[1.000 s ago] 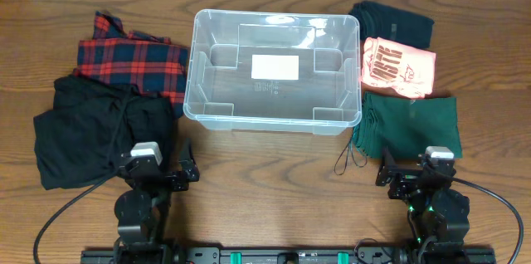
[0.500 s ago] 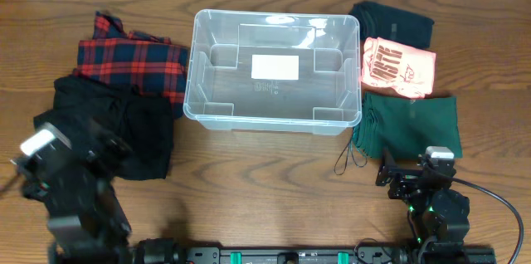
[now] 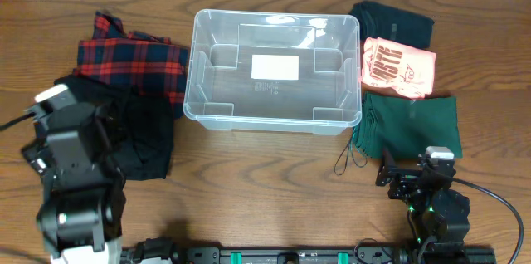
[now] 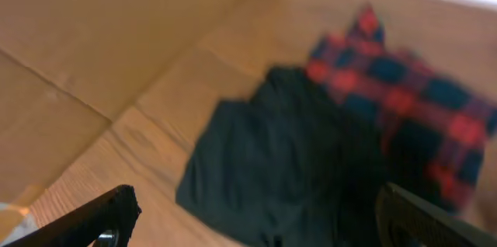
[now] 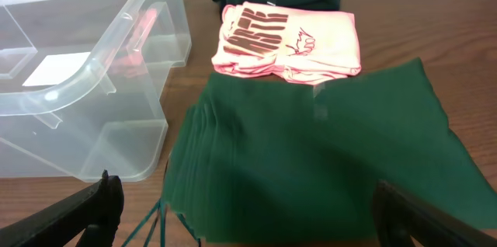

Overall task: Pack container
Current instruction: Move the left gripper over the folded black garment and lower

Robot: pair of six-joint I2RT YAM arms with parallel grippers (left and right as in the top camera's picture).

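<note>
The container (image 3: pixel 192 65) is a clear rectangular bin at the table's middle back, with only a white label (image 3: pixel 275 66) on its base. It also shows in the right wrist view (image 5: pixel 147 37). My left arm (image 3: pixel 70 152) is raised over the left part of a black garment (image 3: pixel 149 131). My left gripper (image 4: pixel 256 227) is open and holds nothing, above the black garment (image 4: pixel 287 169). My right gripper (image 5: pixel 248 220) is open and holds nothing, low at the front right, just before a folded green garment (image 5: pixel 318 154).
A red and navy plaid shirt (image 3: pixel 133 58) lies at the back left, partly under the black garment. Right of the bin lie a dark garment (image 3: pixel 392 19), a pink printed T-shirt (image 3: pixel 397 66) and the green garment (image 3: pixel 412 123), with a loose cord (image 3: pixel 350 160) at its corner.
My left arm has risen from its low place at the front and swung left and back over the black garment. The right arm and the garments have not moved.
</note>
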